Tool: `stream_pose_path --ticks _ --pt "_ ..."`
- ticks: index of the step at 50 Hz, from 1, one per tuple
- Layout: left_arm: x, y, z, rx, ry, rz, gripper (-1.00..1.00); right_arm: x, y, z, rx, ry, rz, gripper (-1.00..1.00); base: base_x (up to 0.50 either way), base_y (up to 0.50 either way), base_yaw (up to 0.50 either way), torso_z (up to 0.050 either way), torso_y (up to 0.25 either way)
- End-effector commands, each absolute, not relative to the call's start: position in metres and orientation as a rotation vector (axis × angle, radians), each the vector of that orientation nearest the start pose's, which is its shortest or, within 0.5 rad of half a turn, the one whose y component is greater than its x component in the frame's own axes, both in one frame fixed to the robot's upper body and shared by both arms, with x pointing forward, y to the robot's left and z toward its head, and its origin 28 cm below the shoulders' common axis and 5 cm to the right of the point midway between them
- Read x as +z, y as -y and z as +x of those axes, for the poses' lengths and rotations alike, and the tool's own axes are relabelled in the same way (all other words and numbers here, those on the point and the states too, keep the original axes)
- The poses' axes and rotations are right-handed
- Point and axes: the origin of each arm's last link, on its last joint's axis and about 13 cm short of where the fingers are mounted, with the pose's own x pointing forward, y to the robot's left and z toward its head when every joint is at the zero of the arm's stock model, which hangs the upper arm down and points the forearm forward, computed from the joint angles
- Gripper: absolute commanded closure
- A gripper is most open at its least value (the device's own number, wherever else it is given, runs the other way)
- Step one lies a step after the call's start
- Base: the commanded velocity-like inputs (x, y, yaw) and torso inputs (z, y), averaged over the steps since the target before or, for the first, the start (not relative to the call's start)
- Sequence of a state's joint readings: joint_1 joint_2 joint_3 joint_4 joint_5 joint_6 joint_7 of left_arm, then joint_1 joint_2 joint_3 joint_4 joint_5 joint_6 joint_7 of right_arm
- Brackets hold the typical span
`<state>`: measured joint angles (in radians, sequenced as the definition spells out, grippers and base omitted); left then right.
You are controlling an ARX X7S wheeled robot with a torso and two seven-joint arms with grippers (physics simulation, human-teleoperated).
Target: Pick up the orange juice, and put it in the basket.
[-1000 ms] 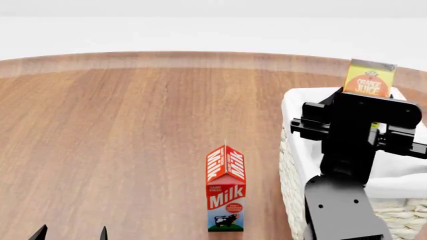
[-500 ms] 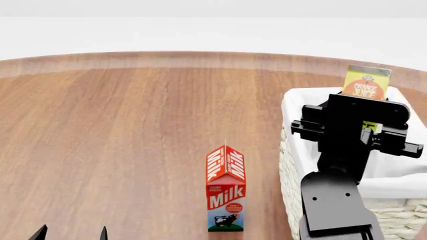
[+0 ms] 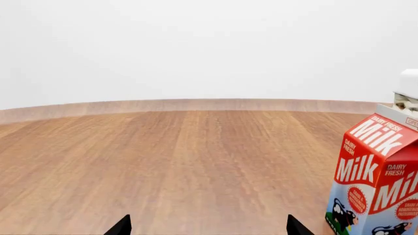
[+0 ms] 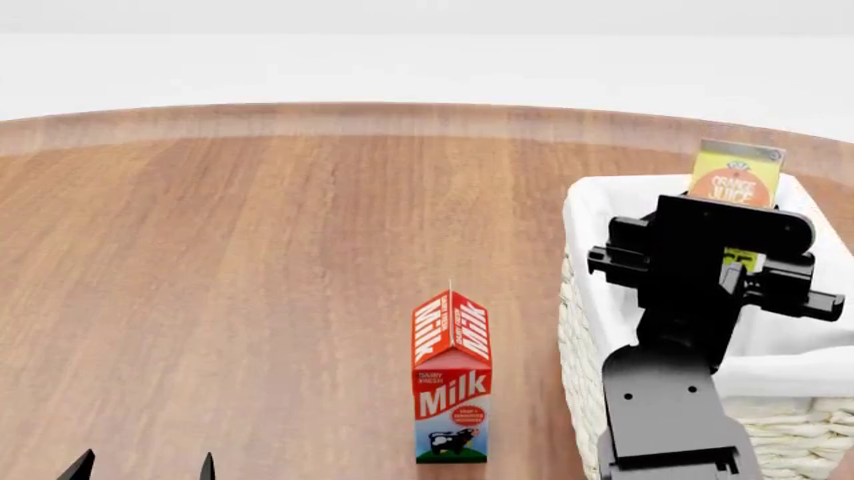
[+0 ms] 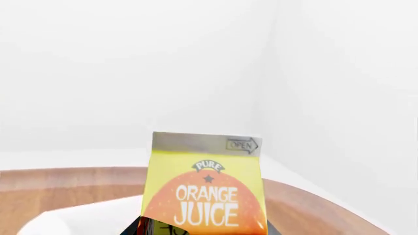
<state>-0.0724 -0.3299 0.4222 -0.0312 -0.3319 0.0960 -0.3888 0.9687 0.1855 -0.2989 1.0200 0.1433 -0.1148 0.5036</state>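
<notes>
at the far left of your head view, only two dark fingertips of your left gripper [image 4: 142, 467] poke up from the lower edge; they stand apart with bare wood between them, so its fingers are spread and hold nothing. the left wrist view shows the same two tips [image 3: 121, 227] over the round brown wooden table [image 4: 240, 270], with open tabletop ahead of them.

moving right, the upright red and white gable-top carton printed "milk" [image 4: 451, 376] stands alone on the wood, near the front edge, beside the basket's left wall but apart from it.

further right sits the large cream-white woven wicker basket with a white cloth lining folded over its rim [image 4: 583, 215]. your black right arm rises in front of it, and the right gripper [image 4: 733, 262] hangs over the basket's inside. the tall yellow and orange gable-top carton printed "orange juice" [image 4: 735, 176] stands upright in that gripper, its top showing above the black wrist block and over the basket's far part. in the right wrist view the carton [image 5: 206, 188] fills the lower middle, its base seated between the dark fingers; they are clamped on it.
</notes>
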Motion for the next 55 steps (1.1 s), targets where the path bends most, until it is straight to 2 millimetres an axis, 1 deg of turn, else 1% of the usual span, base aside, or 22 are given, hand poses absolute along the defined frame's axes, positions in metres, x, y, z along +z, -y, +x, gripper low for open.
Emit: stream_pose_path --ticks 1,3,4,13,22,26,30,37,38,39,40,41,42,45,52,55 --pt "0.013 -0.205 0.211 0.000 0.000 0.000 -1.00 0.113 0.147 0.399 -0.477 0.109 -0.233 1.00 0.00 0.00 0.00 0.000 0.000" --pt "0.013 -0.205 0.211 0.000 0.000 0.000 -1.00 0.113 0.147 0.398 -0.477 0.109 -0.236 1.00 0.00 0.00 0.00 0.000 0.000" --pt "0.013 -0.205 0.211 0.000 0.000 0.000 -1.00 0.114 0.148 0.398 -0.478 0.105 -0.229 -1.00 0.00 0.00 0.00 0.000 0.000" --pt "0.013 -0.205 0.211 0.000 0.000 0.000 -1.00 0.115 0.146 0.395 -0.472 0.104 -0.231 -1.00 0.00 0.00 0.00 0.000 0.001" --pt "0.013 -0.205 0.211 0.000 0.000 0.000 -1.00 0.113 0.144 0.397 -0.463 0.106 -0.237 -1.00 0.00 0.00 0.00 0.000 0.000" --pt "0.013 -0.205 0.211 0.000 0.000 0.000 -1.00 0.114 0.141 0.391 -0.454 0.117 -0.233 -1.00 0.00 0.00 0.00 0.000 0.000" --pt "0.013 -0.205 0.211 0.000 0.000 0.000 -1.00 0.118 0.138 0.381 -0.437 0.147 -0.216 -1.00 0.00 0.00 0.00 0.000 0.000" --pt "0.013 -0.205 0.211 0.000 0.000 0.000 -1.00 0.133 0.135 0.366 -0.404 0.209 -0.179 -1.00 0.00 0.00 0.00 0.000 0.000" --pt "0.013 -0.205 0.211 0.000 0.000 0.000 -1.00 0.134 0.135 0.365 -0.401 0.212 -0.179 -1.00 0.00 0.00 0.00 0.000 0.000" --pt "0.013 -0.205 0.211 0.000 0.000 0.000 -1.00 0.139 0.137 0.373 -0.396 0.219 -0.174 -1.00 0.00 0.00 0.00 0.000 0.000" --pt "0.013 -0.205 0.211 0.000 0.000 0.000 -1.00 0.140 0.137 0.374 -0.393 0.224 -0.174 -1.00 0.00 0.00 0.00 0.000 0.000" --pt "0.013 -0.205 0.211 0.000 0.000 0.000 -1.00 0.138 0.136 0.367 -0.388 0.228 -0.171 -1.00 0.00 0.00 0.00 0.000 0.000" --pt "0.013 -0.205 0.211 0.000 0.000 0.000 -1.00 0.139 0.135 0.365 -0.385 0.237 -0.172 -1.00 0.00 0.00 0.00 0.000 0.000" --pt "0.013 -0.205 0.211 0.000 0.000 0.000 -1.00 0.143 0.136 0.367 -0.372 0.250 -0.180 -1.00 0.00 0.00 0.00 0.000 0.000" --pt "0.013 -0.205 0.211 0.000 0.000 0.000 -1.00 0.146 0.135 0.364 -0.351 0.274 -0.185 -1.00 0.00 0.00 0.00 0.000 0.000" --pt "0.013 -0.205 0.211 0.000 0.000 0.000 -1.00 0.152 0.133 0.359 -0.333 0.299 -0.186 -1.00 0.00 0.00 0.00 0.000 0.000"
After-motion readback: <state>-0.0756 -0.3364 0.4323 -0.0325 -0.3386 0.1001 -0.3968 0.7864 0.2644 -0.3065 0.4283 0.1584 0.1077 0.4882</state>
